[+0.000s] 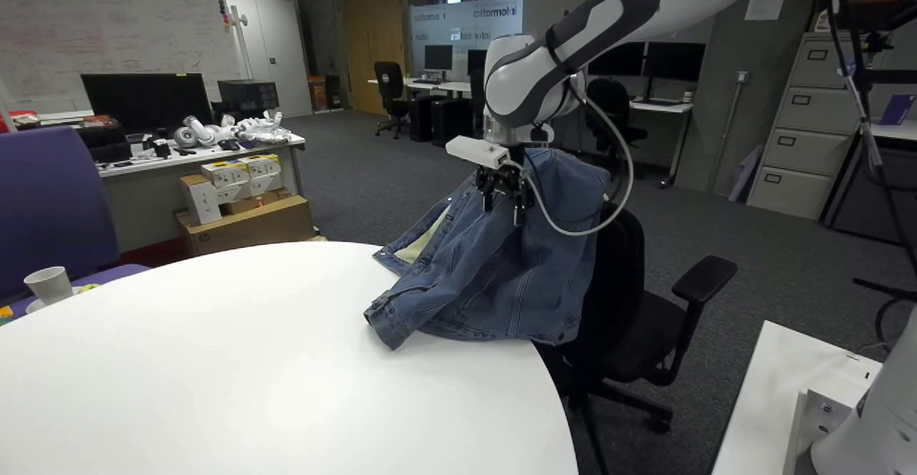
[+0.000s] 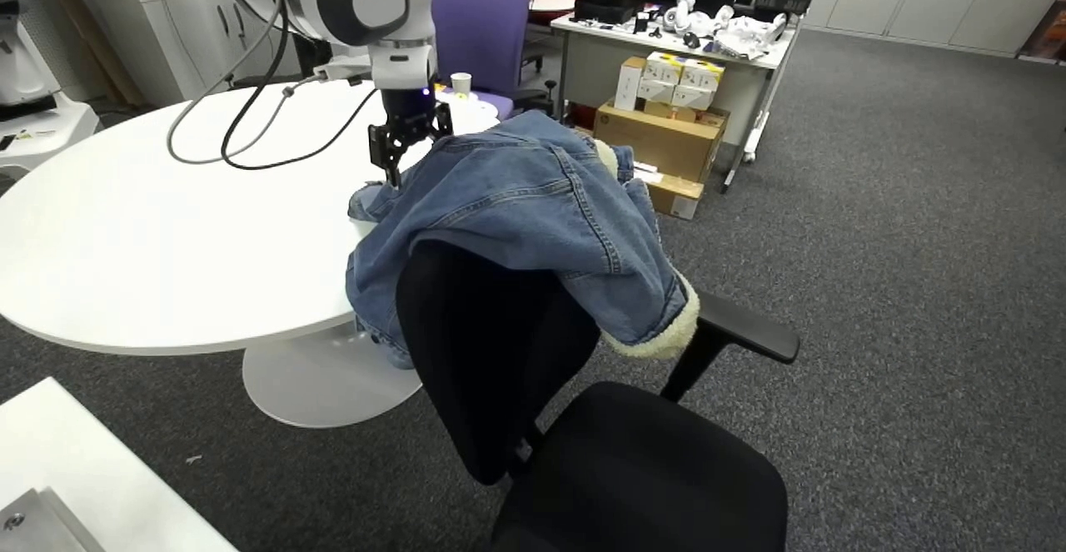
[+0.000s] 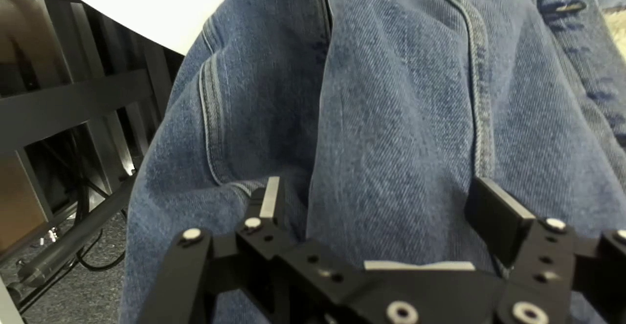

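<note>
Blue denim jacket (image 1: 512, 267), lined in cream fleece (image 2: 670, 337), is draped over a black office chair (image 2: 483, 352) at the centre of both exterior views, one cuff above the round white table (image 1: 236, 360). Judged soft, bulky, moderately heavy and not fragile; a raised fold or thick seam appears the soundest hold. The black two-fingered gripper (image 3: 381, 199) stands over it, fingers parted, clamping nothing; contact cannot be determined. Table surface: smooth-looking. Surroundings: dark grey carpet (image 2: 874, 244); purple high-backed chair (image 1: 50, 203), left edge of frame.

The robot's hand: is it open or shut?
Open: in the wrist view, the hand has its fingers wide apart, and the denim jacket shows in the gap.
</note>
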Available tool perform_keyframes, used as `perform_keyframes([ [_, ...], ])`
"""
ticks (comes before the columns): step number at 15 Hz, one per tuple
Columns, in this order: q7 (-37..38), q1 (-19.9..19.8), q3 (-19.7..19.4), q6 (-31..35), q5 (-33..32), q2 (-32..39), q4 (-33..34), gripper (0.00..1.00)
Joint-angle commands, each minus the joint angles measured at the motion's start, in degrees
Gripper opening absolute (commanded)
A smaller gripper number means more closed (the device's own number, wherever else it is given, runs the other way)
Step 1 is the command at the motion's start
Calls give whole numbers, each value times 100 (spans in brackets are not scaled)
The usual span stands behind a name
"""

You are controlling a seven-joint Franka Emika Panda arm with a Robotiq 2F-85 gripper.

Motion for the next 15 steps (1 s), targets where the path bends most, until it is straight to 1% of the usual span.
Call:
perform_keyframes([
  [1, -342, -323, -216, -302, 403, 105, 188, 100],
  [4, -552, -528, -337, -438, 738, 118, 88, 100],
  [7, -663, -618, -394, -505, 957, 103, 24, 100],
  [10, -651, -688, -523, -503, 1014, 32, 0, 100],
  [13, -611, -914, -755, -510, 1108, 39, 64, 100],
  [15, -499, -968, -856, -474, 1161, 76, 65, 100],
])
